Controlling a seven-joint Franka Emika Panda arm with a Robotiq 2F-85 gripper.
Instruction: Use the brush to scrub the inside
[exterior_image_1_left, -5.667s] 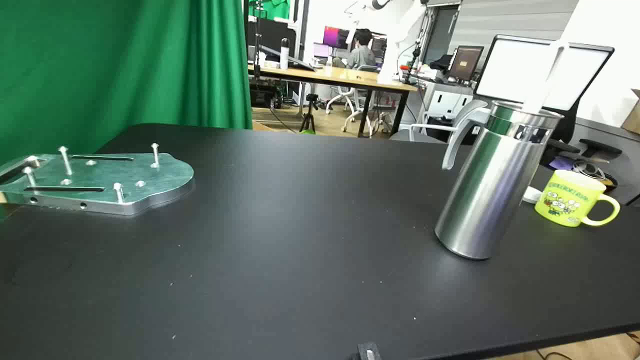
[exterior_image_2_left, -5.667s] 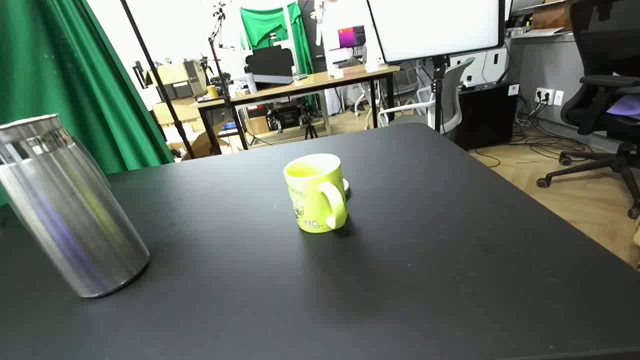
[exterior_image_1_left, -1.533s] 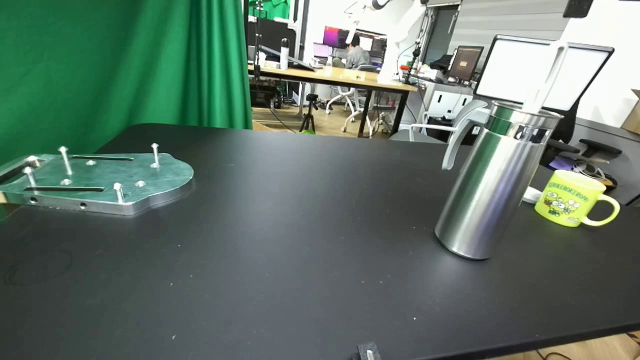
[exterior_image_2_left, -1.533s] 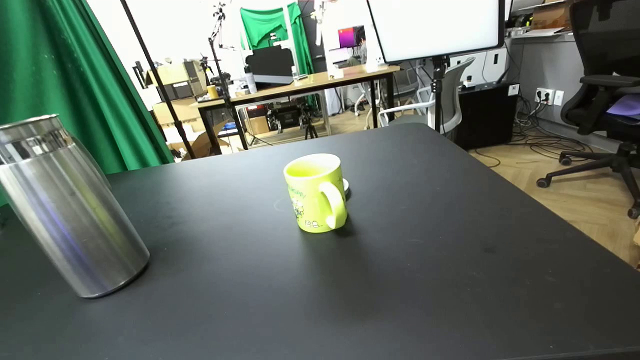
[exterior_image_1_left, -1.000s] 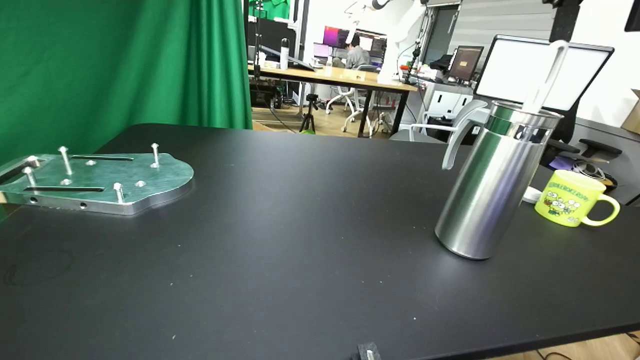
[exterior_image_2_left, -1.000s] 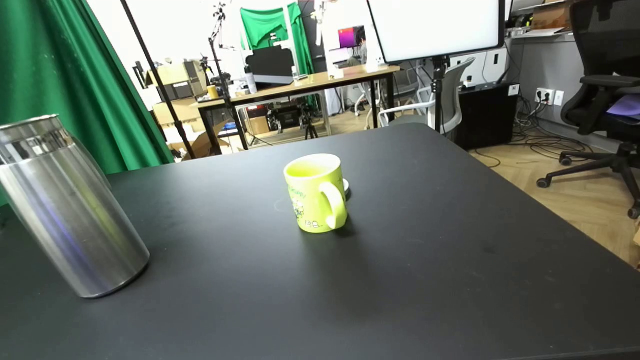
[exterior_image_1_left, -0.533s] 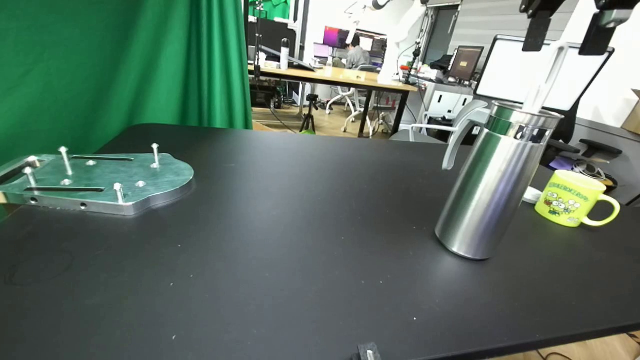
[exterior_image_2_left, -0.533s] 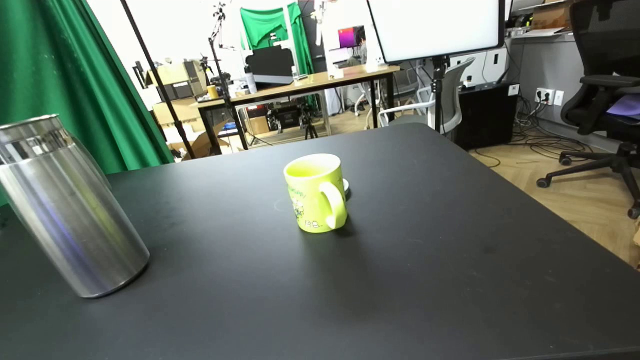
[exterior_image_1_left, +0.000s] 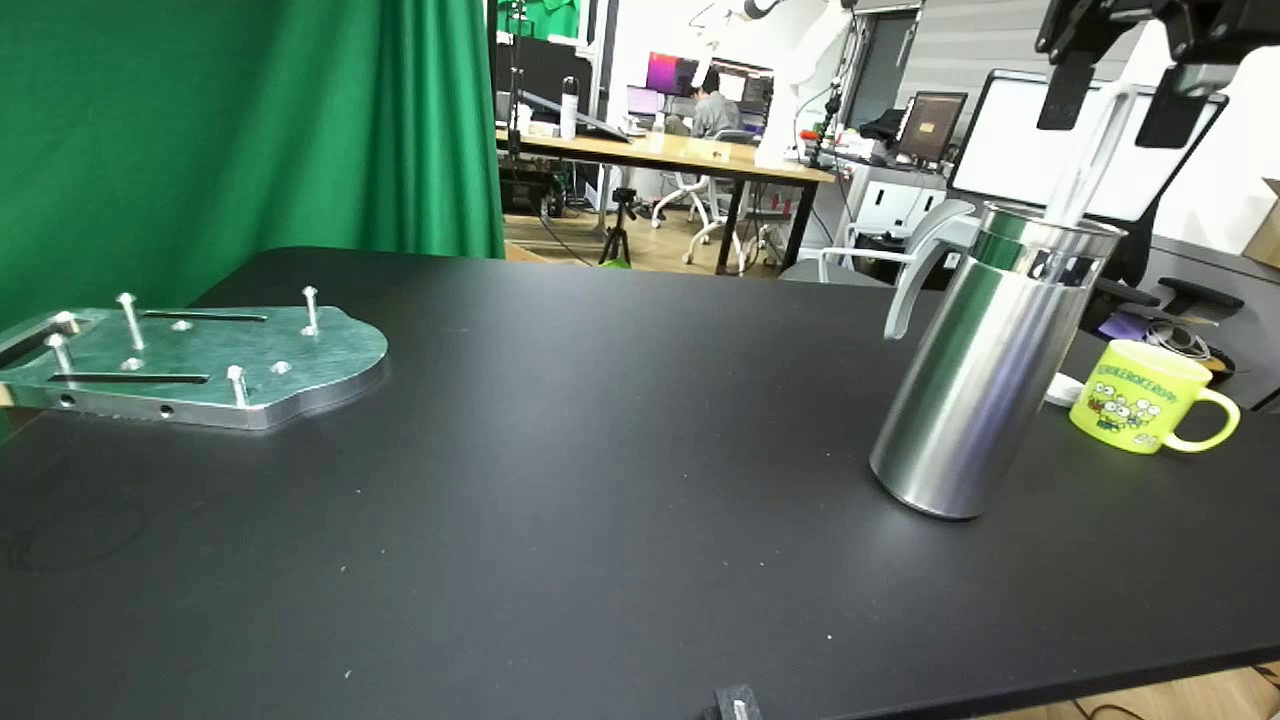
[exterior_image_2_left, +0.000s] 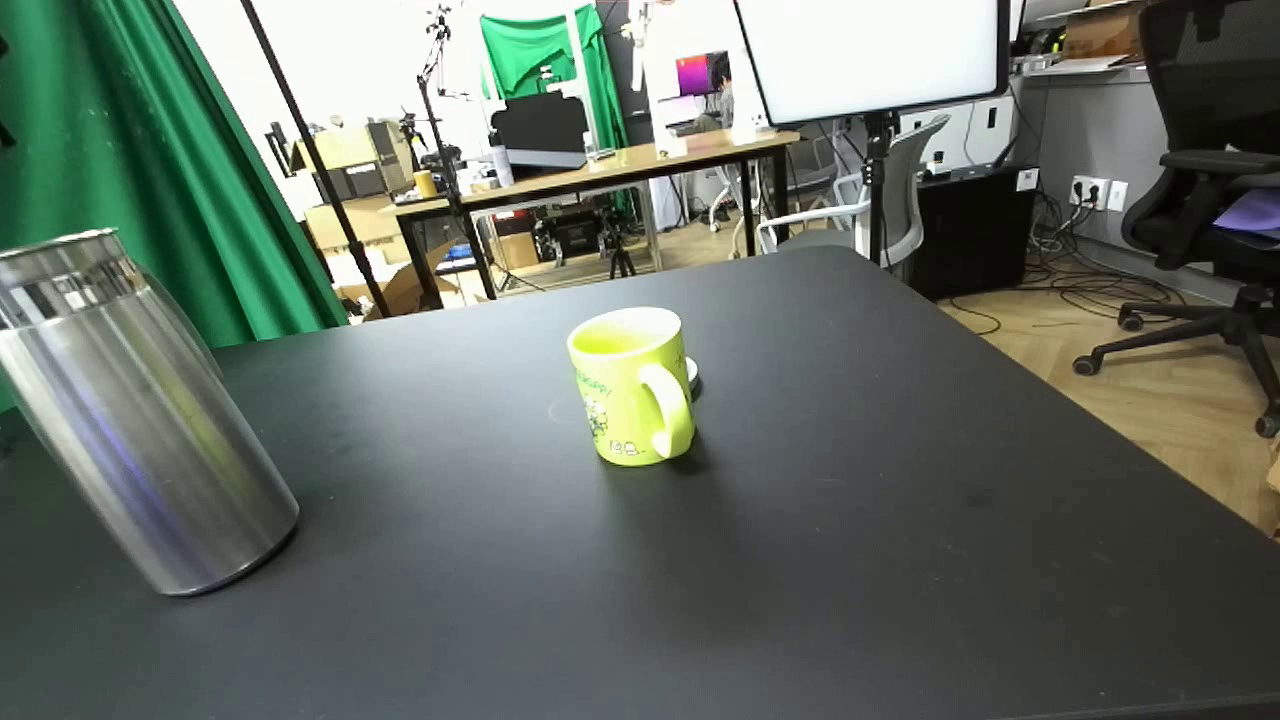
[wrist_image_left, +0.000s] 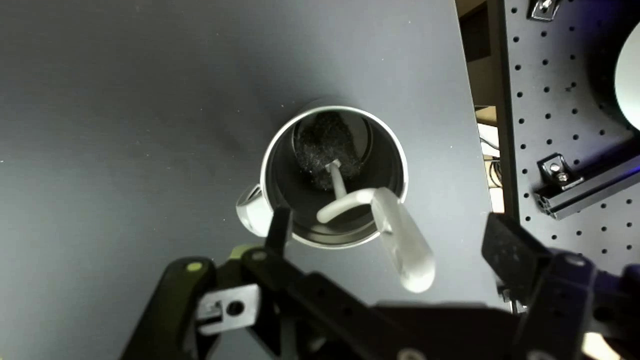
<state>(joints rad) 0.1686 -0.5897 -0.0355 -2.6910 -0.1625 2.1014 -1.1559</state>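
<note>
Gripper (exterior_image_1_left: 1110, 128) lower | brush (wrist_image_left: 402, 240): white-handled, dark-bristled | flask (exterior_image_1_left: 985, 380): brushed steel

Steel flask (exterior_image_2_left: 145, 420) & ylw-grn mug (exterior_image_2_left: 625, 395) apart on blk tbl (exterior_image_2_left: 800, 560)

Both exterior views are pretty bright, the white panel (exterior_image_2_left: 870, 50) blown out and streaky glare running down the steel flask (exterior_image_1_left: 988, 370). Soft shadow by the yellow-green mug (exterior_image_2_left: 625, 405) on the worktop (exterior_image_2_left: 900, 500). Wrist view's dimmer, jaws blurry, flask's inside (wrist_image_left: 384, 162) murky.
</note>
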